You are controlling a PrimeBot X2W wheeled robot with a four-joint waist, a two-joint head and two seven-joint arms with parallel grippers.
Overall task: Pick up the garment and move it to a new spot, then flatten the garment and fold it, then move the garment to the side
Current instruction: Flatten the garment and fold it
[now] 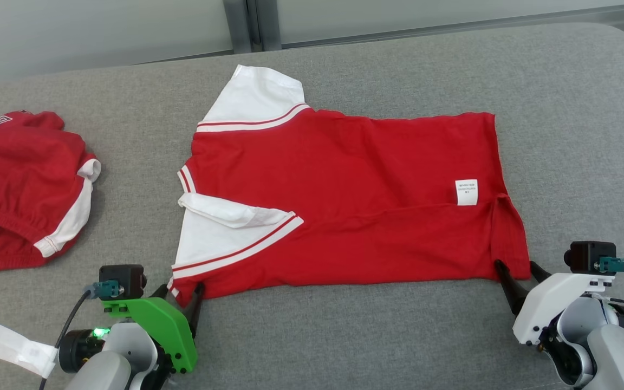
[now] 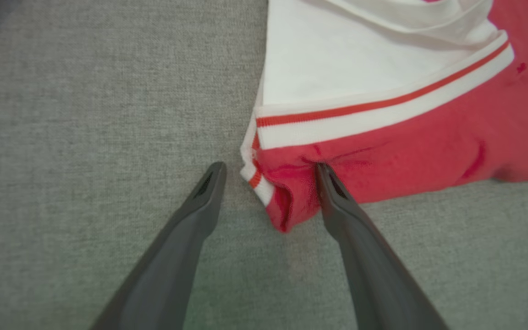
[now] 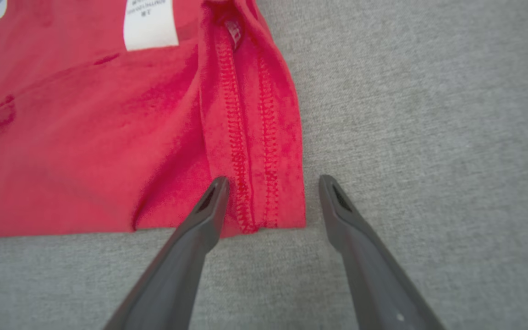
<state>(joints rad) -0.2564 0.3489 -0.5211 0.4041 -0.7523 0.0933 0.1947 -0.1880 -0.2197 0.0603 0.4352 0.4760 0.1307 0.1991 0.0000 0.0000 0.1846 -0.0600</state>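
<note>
Garment (image 1: 344, 189) lay spread flat at the middle of the grey cloth-covered desk (image 1: 577, 135). It was a red shirt turned sideways, with its white sleeves toward our left and its hem toward our right. A white label (image 1: 466, 192) sat near the hem. The far edge ran fairly straight, and the hem's near end was folded over, showing its stitching (image 3: 245, 137).

The near edge ran from one arm to the other. Our left jaws stood released around the near left corner (image 2: 287, 201), gripping nothing. One finger (image 2: 337, 201) touched the red fabric and the other (image 2: 204, 192) lay on bare desk. Our right jaws were likewise released astride the near hem corner (image 3: 268, 201). One finger (image 3: 211, 201) was at the cloth and the other (image 3: 337, 201) was on bare desk just beside it.

Open grey desk lay along the near side, beyond the hem on our right, and behind the far edge. On our far left, well apart, sat a second red garment (image 1: 19, 184), crumpled. A white paper strip (image 1: 14, 346) lay near our left arm.
</note>
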